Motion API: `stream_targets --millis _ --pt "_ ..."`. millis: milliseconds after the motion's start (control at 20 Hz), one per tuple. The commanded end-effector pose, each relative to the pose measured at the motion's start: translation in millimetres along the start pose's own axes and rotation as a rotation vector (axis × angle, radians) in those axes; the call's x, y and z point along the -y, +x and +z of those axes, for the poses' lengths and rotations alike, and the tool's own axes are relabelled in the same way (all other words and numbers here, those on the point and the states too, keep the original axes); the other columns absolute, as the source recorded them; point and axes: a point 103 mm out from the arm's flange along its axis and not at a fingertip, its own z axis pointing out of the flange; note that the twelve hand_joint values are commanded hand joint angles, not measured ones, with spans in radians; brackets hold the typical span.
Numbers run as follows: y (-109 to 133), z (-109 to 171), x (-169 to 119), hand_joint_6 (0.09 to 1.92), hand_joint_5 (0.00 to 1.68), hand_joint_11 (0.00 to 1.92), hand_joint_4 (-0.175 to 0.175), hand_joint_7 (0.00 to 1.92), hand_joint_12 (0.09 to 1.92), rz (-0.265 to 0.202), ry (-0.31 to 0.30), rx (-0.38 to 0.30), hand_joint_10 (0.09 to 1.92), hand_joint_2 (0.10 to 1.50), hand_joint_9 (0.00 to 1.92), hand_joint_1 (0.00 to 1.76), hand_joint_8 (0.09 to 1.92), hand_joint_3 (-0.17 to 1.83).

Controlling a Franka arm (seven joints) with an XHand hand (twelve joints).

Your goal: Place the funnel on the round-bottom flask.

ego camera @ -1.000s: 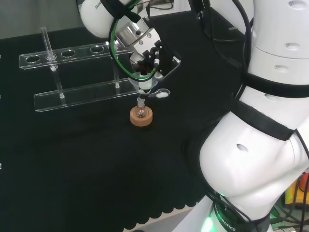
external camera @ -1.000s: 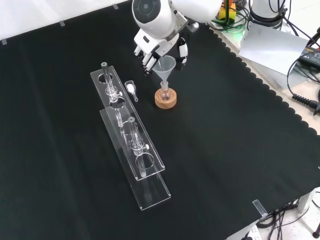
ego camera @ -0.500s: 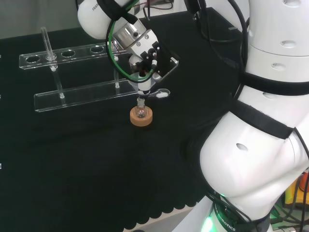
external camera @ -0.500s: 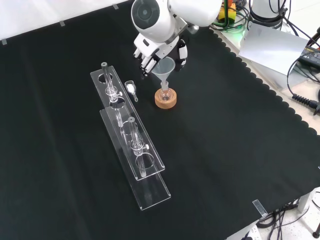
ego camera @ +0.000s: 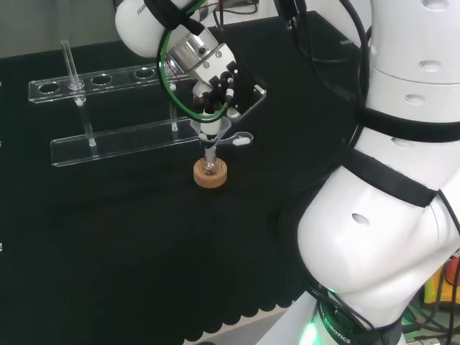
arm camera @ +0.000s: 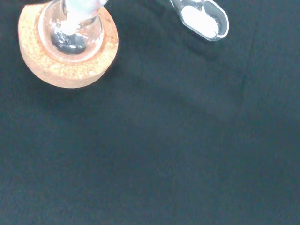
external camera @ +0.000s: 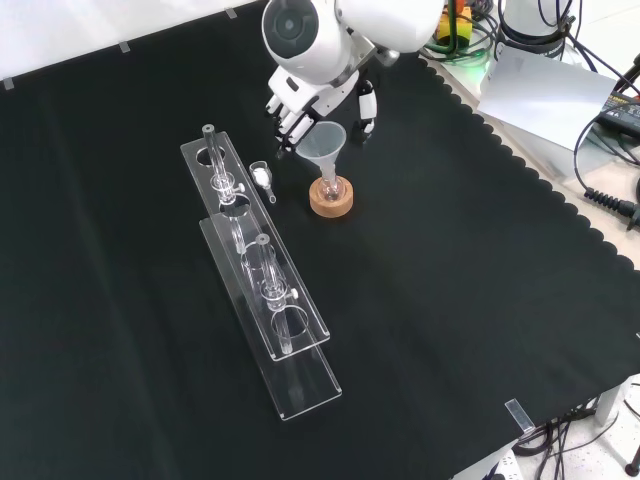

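Observation:
A clear funnel [external camera: 322, 143] stands with its stem in the neck of the small round-bottom flask [external camera: 330, 188], which sits in a cork ring [external camera: 331, 203]. The funnel leans left in the front view, towards the hand's fingers [external camera: 287, 125]. The hand [external camera: 305, 100] hovers just above and behind it, open; its thumb [external camera: 367, 106] stands apart from the funnel's rim. In the head view the hand [ego camera: 210, 75] is directly over the funnel [ego camera: 211, 129], flask [ego camera: 209, 166] and ring [ego camera: 210, 176]. The wrist view looks down on the flask [arm camera: 70, 35] in the ring [arm camera: 68, 65].
A small clear scoop with white powder [external camera: 262, 177] [arm camera: 202, 19] lies just left of the ring in the front view. A long clear test-tube rack [external camera: 222, 180] [external camera: 280, 320] with tubes stands further left. The arm's white links [ego camera: 388, 180] stand at the head view's right.
The funnel has sunk lower into the flask's neck and tipped left in the front view. The thumb now stands off its rim; the hand has barely shifted.

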Motion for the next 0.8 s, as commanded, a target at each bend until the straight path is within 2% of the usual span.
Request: stream_targets --millis 50,300,550,800 --pt "-3 5 15 0.09 0.12 0.22 -0.022 0.09 1.41 -0.005 -0.046 -0.017 0.69 0.62 0.5 0.55 0.7 0.48" --pt "-16 5 29 0.09 0.12 0.2 -0.021 0.07 1.42 0.016 -0.115 -0.033 0.69 0.63 0.44 0.51 0.69 0.42" --pt "-36 3 42 0.09 0.17 0.16 -0.021 0.12 1.44 0.029 -0.182 -0.085 0.7 0.66 0.37 0.5 0.71 0.37" --pt "-57 4 48 0.09 0.23 0.16 -0.019 0.19 1.45 0.051 -0.192 -0.13 0.7 0.7 0.39 0.54 0.72 0.37"
